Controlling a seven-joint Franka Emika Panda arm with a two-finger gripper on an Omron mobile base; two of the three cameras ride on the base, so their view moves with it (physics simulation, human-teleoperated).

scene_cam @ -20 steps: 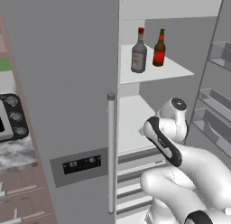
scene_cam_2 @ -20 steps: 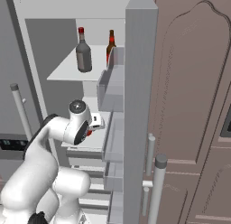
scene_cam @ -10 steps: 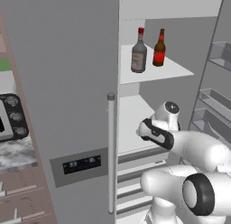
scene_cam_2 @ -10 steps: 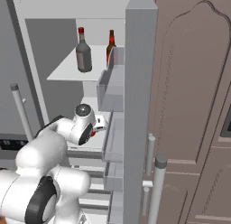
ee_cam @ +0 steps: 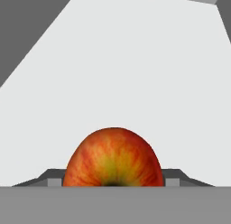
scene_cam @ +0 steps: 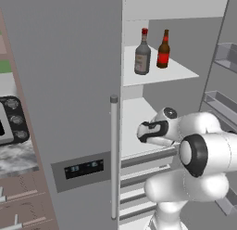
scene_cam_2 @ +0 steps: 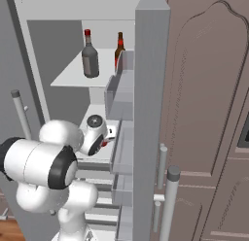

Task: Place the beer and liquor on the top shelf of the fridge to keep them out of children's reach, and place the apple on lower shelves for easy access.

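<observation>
A red-orange apple (ee_cam: 113, 156) sits between my fingertips, with my gripper (ee_cam: 113, 180) shut on it. It faces the white board of one of the lower shelves (scene_cam: 133, 117) inside the fridge (scene_cam: 69, 76). Seen from the left base, the gripper (scene_cam: 141, 132) hangs just over that shelf's front. In the right base view a red bit of the apple (scene_cam_2: 103, 144) shows at the gripper (scene_cam_2: 109, 138). On the top shelf (scene_cam: 180, 74) the grey liquor (scene_cam: 142, 55) and the brown beer (scene_cam: 163, 50) stand upright side by side. The right base view shows the liquor (scene_cam_2: 89, 58) and the beer (scene_cam_2: 119, 49) too.
The fridge's closed left door carries a long bar handle (scene_cam: 114, 155) and a dark display panel (scene_cam: 84, 169). Its open right door holds bins (scene_cam_2: 121, 89) close to my arm. White drawers (scene_cam: 139, 180) lie under the shelf. A microwave (scene_cam: 9, 124) stands at far left.
My elbow has risen into the base views. The hand with the apple has edged a little deeper over the lower shelf. The bottles have not moved.
</observation>
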